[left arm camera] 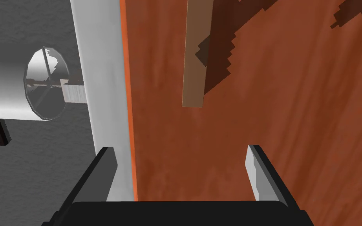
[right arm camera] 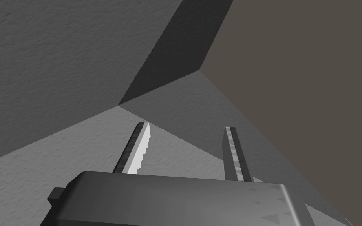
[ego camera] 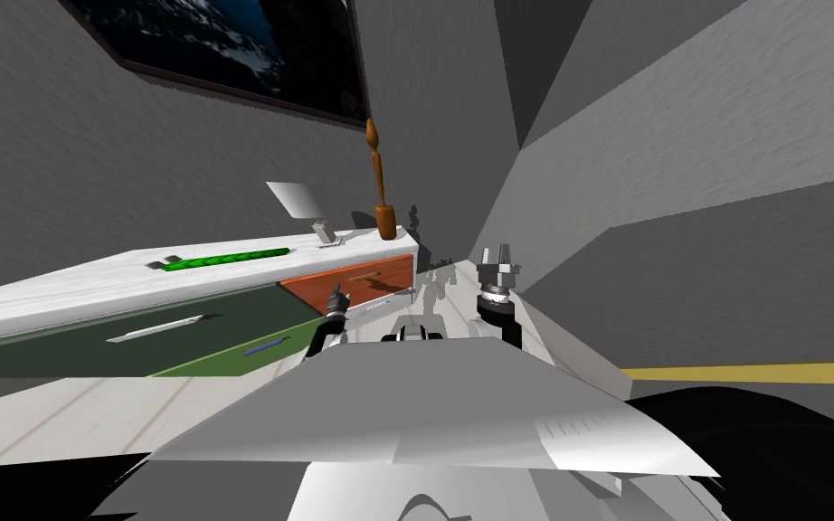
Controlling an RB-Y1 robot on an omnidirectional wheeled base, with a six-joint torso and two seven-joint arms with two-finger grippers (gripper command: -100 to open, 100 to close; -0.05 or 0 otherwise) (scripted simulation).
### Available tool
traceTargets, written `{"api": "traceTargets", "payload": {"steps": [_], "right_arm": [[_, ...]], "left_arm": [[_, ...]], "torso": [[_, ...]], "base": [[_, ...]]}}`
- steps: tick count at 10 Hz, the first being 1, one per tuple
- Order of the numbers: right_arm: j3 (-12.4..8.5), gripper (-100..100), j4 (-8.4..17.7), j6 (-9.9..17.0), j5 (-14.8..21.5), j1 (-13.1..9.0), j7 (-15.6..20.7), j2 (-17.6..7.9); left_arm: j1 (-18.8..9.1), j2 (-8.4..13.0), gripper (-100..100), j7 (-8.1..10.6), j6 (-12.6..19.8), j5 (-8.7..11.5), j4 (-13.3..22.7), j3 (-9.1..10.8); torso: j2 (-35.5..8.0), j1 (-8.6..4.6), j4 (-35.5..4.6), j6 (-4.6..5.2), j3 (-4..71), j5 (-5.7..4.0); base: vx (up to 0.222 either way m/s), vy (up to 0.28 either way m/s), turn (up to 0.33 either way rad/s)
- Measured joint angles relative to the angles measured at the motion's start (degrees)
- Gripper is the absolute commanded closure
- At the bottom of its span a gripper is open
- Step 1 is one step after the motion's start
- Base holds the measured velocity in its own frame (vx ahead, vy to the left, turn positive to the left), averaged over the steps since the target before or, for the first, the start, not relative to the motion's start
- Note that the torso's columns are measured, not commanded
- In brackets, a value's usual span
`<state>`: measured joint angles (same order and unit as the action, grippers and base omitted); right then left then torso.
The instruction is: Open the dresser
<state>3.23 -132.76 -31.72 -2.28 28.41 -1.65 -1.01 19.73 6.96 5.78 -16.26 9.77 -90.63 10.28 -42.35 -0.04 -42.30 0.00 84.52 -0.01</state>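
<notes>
The dresser (ego camera: pixel 135 285) stands along the wall to the robot's left, with a white top and dark green fronts. At its far end is a reddish-brown drawer front (left arm camera: pixel 274 117), and this is taken as the panel to be opened. A tan bar handle (left arm camera: pixel 194 59) is mounted on that front.

The left gripper (left arm camera: pixel 179 151) is held close to the reddish-brown front, beside the white top edge (left arm camera: pixel 105 78). Its fingers (left arm camera: pixel 255 172) are spread wide, and nothing is held between them. The near end of the handle lies ahead of the fingertips, apart from them and roughly in line with the gap.

The right gripper (right arm camera: pixel 186 125) is raised beside the chest, well apart from the dresser. Its fingers are parted and nothing is gripped.

Recommended procedure, as judged from this position:

1. The left hand is to be advanced along the front until the bar sits between both fingers, not merely at their tips.
2. The bar is to be centred in the gap before closing, so that neither blade strikes the panel or the white edge.
3. The fingers are to be closed across the bar's narrow width.
4. The pull is to be made squarely away from the front. A slanted pull is likely to bind the drawer or slip the blades off the bar.
</notes>
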Motion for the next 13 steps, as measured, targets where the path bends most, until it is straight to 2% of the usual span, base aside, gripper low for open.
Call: {"api": "traceTargets", "payload": {"steps": [1, 3, 4, 7, 11, 12, 13], "right_arm": [[0.0, 0, 0.0, 0.0, 0.0, 0.0, 0.0, 0.0], [0.0, 0, 0.0, 0.0, 0.0, 0.01, 0.0, 0.0], [-0.01, 0, 0.0, 0.0, 0.0, 0.02, 0.0, -0.01], [0.0, 0, 0.0, 0.0, 0.0, 0.0, 0.0, 0.0], [0.0, 0, 0.0, 0.0, 0.0, -0.01, 0.0, 0.0], [0.0, 0, 0.0, 0.0, 0.0, 0.0, 0.0, 0.0], [0.0, 0, 0.0, 0.0, 0.0, 0.0, 0.0, 0.0]], "left_arm": [[-0.17, 1.15, -100, 0.0, 0.11, 0.01, 0.27, 0.05], [-0.44, 0.7, -100, -0.13, 1.2, 0.04, -0.27, 0.41], [-0.67, 1.43, -100, -0.25, 1.68, 0.03, -0.43, 0.57], [-0.72, -1.73, -100, -0.14, 2.44, 0.26, -1.56, 1.0], [-0.6, -7.82, -100, -0.2, 2.51, 0.28, -2.1, 1.06], [-0.61, -7.93, -100, -0.18, 2.48, 0.28, -2.08, 1.06], [-0.6, -7.92, 100, -0.19, 2.48, 0.28, -2.08, 1.06]], "torso": [[0.03, 0.02, 0.01, 0.0, 0.02, 0.01], [0.32, 0.08, 0.1, 0.0, 0.21, 0.02], [0.28, 0.12, 0.08, 0.0, 0.18, 0.03], [-0.24, -0.06, -0.06, 0.0, -0.14, -0.02], [0.09, 0.07, 0.03, 0.0, 0.06, 0.02], [0.12, 0.07, 0.04, -0.01, 0.08, 0.02], [0.1, 0.05, 0.03, 0.0, 0.07, 0.01]], "base": [[0.1, 0.011, -0.005], [0.145, 0.027, -0.004], [0.172, 0.034, -0.004], [0.068, 0.003, 0.0], [0.0, 0.0, 0.0], [0.0, 0.0, 0.0], [0.08, 0.043, -0.016]]}}
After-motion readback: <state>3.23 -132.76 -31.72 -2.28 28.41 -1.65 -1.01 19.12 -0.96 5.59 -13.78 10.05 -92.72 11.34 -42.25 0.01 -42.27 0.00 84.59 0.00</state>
